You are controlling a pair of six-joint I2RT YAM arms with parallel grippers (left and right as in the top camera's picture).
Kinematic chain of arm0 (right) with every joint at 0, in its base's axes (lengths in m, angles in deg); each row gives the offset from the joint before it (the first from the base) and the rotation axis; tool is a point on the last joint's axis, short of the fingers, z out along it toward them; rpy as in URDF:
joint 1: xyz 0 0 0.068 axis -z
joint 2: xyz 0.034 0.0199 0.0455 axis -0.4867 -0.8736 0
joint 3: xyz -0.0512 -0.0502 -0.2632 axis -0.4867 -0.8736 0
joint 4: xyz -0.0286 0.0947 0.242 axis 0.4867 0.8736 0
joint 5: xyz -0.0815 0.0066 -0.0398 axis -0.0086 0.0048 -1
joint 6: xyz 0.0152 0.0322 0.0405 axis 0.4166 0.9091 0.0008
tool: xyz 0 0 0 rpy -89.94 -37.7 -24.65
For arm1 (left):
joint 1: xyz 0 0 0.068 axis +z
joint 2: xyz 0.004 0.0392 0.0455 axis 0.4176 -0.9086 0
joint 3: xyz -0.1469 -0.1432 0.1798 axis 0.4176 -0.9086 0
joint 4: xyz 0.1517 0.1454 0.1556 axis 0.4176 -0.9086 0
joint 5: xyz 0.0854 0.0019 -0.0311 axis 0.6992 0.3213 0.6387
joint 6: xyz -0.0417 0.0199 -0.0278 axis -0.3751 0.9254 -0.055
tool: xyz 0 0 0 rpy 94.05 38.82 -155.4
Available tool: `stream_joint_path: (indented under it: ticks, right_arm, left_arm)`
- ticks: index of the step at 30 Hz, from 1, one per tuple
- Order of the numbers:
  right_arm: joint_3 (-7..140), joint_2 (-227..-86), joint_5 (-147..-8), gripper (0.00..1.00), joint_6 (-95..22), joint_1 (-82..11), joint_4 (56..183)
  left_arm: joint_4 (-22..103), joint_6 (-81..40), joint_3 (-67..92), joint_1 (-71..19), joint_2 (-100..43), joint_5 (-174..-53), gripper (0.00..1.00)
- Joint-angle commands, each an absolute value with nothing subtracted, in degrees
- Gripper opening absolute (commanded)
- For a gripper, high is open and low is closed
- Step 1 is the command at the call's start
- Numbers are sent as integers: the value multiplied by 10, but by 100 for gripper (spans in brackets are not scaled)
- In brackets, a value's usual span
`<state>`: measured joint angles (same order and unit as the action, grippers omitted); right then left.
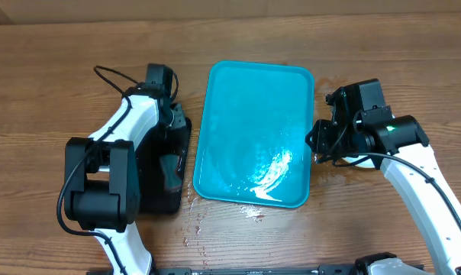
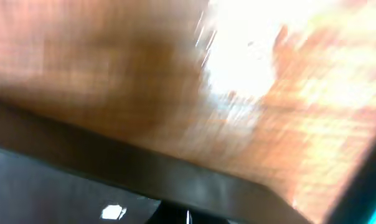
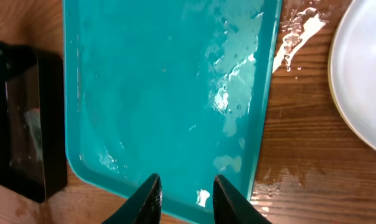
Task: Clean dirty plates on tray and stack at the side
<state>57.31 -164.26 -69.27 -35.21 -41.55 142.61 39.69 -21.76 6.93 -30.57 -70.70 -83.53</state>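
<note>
The turquoise tray [image 1: 253, 130] lies in the middle of the table, wet and with no plates on it; the right wrist view also shows the tray [image 3: 169, 81]. A pale plate [image 3: 365, 74] rests on the wood to the tray's right, and overhead that plate [image 1: 360, 162] peeks out from under my right arm. My right gripper [image 3: 187, 190] hovers part open by the tray's right rim with nothing between its fingers. My left gripper [image 1: 178, 121] is at the black tray's far end. The left wrist view is blurred, so its jaws do not show.
A black tray [image 1: 166, 172] with a grey object in it sits left of the turquoise tray. The black tray's rim [image 2: 175, 177] crosses the blurred left wrist view. Water puddles [image 1: 252, 212] lie on the wood near the tray's front and right.
</note>
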Motion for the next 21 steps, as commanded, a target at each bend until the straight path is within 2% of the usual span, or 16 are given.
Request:
stream_joint_path:
  ticks: [1, 7, 11, 15, 21]
  right_arm:
    - [571, -1655, -696, 29, -352, -418, 1419]
    - [571, -1666, -696, 29, -350, -418, 1426]
    - [571, -1666, -696, 30, -351, -418, 1433]
    - [571, -1666, -702, 36, -350, -418, 1427]
    - [571, -1694, -767, 48, -349, -423, 1417]
  left_arm:
    - [442, -231, 68, -303, -712, -825, 4]
    - [525, -243, 72, -302, -712, -788, 4]
    - [515, -242, 117, -299, -711, -789, 4]
    - [430, -239, 209, -295, -702, -817, 4]
    - [193, -190, 384, -296, -687, -949, 5]
